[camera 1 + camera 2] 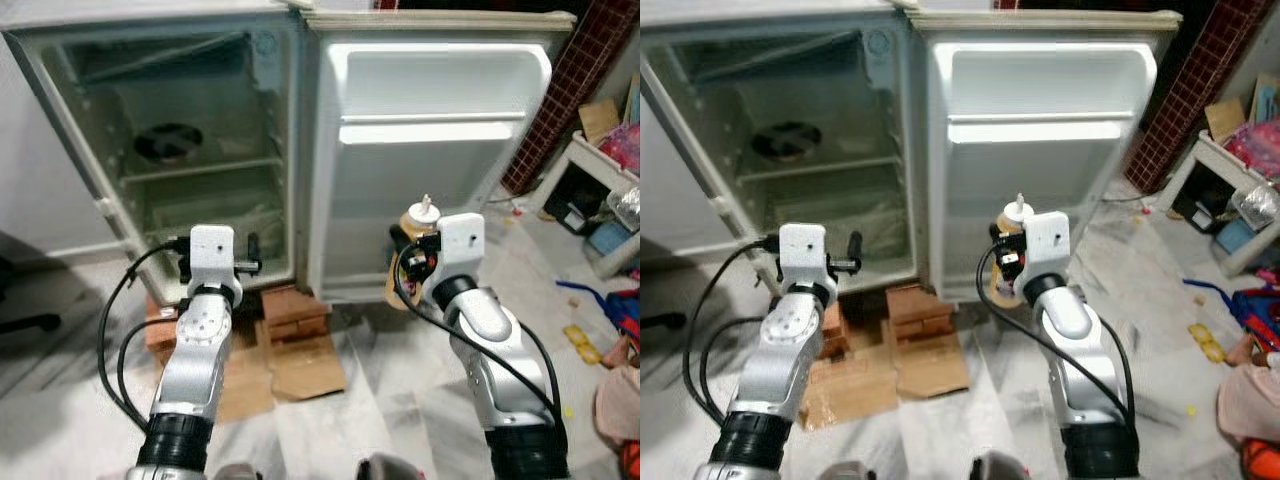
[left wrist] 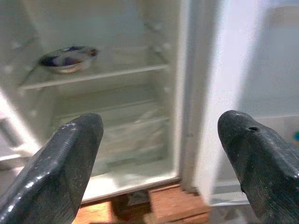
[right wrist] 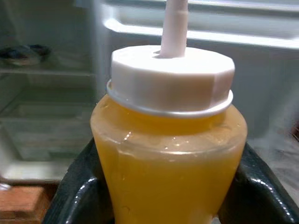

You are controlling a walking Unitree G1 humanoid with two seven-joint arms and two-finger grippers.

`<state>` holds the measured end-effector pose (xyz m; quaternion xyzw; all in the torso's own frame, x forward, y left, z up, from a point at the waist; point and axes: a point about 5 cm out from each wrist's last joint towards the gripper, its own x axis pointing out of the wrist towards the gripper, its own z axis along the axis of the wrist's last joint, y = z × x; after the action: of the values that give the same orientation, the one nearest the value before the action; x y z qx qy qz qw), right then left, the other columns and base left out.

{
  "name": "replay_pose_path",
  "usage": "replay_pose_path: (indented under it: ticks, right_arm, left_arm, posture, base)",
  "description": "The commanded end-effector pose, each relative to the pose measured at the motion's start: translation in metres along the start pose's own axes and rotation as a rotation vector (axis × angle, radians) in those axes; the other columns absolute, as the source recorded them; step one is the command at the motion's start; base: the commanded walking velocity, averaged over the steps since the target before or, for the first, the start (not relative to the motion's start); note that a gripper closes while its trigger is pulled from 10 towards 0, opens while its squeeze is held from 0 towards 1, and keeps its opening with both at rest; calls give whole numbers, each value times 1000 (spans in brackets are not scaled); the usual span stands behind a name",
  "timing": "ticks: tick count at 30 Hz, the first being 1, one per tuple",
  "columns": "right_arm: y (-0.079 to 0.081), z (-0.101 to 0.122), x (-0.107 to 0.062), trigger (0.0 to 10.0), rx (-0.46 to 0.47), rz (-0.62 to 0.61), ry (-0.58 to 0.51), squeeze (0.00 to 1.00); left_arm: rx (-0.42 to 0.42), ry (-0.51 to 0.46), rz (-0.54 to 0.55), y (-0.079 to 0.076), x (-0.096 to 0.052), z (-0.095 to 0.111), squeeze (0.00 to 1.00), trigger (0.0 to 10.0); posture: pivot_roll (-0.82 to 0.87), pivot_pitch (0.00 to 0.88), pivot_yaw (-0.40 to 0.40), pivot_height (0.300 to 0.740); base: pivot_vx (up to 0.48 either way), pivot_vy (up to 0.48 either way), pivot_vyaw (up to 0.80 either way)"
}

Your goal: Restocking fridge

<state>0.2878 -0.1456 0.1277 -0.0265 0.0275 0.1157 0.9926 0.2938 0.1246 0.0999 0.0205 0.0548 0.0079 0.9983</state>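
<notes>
Right gripper (image 3: pixel 168 196) clamping a squeeze bottle (image 3: pixel 168 154) of cloudy yellow-orange sauce — both black fingers (image 3: pixel 77 191) pressing the body just below the shoulder, white screw cap (image 3: pixel 172 77) and thin nozzle (image 3: pixel 174 25) standing upright above them. Holding the bottle in the air in front of the open fridge door (image 1: pixel 430 150), near its lower edge, well clear of the marble floor (image 1: pixel 370 400).

Left gripper (image 2: pixel 159 158) hovering empty, fingers spread wide, pointing into the fridge compartment (image 1: pixel 190 150); patterned bowl (image 2: pixel 67 58) sitting on the glass shelf (image 2: pixel 93 74) inside. Fridge resting on bricks (image 1: pixel 290 310) and flattened cardboard (image 1: pixel 300 365).

Handling, as a judgement: nearly full, so likely moderately heavy for its size; soft plastic wall probably yielding under pressure — squeezing hard risking sauce escaping through the nozzle. Smooth, glossy surface possibly slippery. Best purchase appearing to be mid-body below the shoulder, where the wall narrows toward the cap, keeping the bottle vertical while travelling toward a door shelf (image 1: pixel 435 130).
</notes>
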Motion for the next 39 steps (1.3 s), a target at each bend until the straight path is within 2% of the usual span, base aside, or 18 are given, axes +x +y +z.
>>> replay_pose_path:
  ticks: [1,6,8,10,12,13,15,16,20,22,24,28,32,39]
  right_arm:
    - [-7,5,-1,10000,-9,-18,-25,0]
    - [-7,6,-2,10000,-8,-18,-31,0]
    - [-8,6,-2,10000,-7,-19,-35,0]
    - [-8,7,-3,10000,2,-19,-51,0]
    - [-8,7,-3,10000,2,-19,-51,0]
    - [-8,8,-4,10000,7,-18,-61,0]
    - [-8,9,-3,10000,13,-15,-68,0]
    - [-8,11,-2,10000,24,-14,-83,0]
    - [-8,15,-1,10000,36,-18,-105,0]
    - [-8,16,-1,10000,42,-23,-114,0]
    - [-7,16,-1,10000,49,-24,-120,0]
    - [-6,15,0,10000,54,-29,-123,0]
    - [0,22,4,10000,11,7,-163,0]
    - [-2,21,5,10000,42,-4,-155,0]
  left_arm:
    - [-19,-4,-14,-6,-2,3,0,10000]
    - [-71,-27,-13,0,-5,5,0,10000]
    - [-83,-34,2,5,-7,6,0,10000]
    - [-91,-45,42,18,-12,8,0,10000]
    - [-91,-45,42,18,-12,8,0,10000]
    - [-83,-50,69,27,-17,8,0,10000]
    - [-72,-53,86,33,-19,8,0,10000]
    - [-35,-75,103,40,-21,9,0,10000]
    - [11,-95,103,46,-27,10,0,10000]
    - [7,-92,108,49,-30,8,0,10000]
    - [5,-80,126,50,-33,7,0,10000]
    - [-19,-74,69,44,-38,7,0,10000]
    - [1,-50,63,45,-38,3,0,10000]
    - [-7,-72,16,40,-38,7,0,10000]
  posture:
    - [-13,0,-1,740]
    - [-19,0,-3,740]
    - [-19,0,-4,740]
    - [-16,0,-3,740]
    - [-16,0,-3,740]
    - [-13,0,-3,740]
    - [-7,0,-3,740]
    - [0,0,-5,740]
    - [7,0,-5,740]
    - [11,0,-5,740]
    - [16,0,-4,740]
    - [23,0,-5,740]
    - [27,0,-6,740]
    - [22,0,-6,740]
  base:
    - [0,-480,0]
    - [0,-192,0]
    - [0,0,0]
    - [0,0,0]
    - [0,0,0]
    - [0,0,0]
    - [0,0,0]
    - [0,0,0]
    - [0,0,0]
    - [0,0,0]
    - [0,0,0]
    - [0,0,0]
    - [0,0,0]
    - [176,81,0]
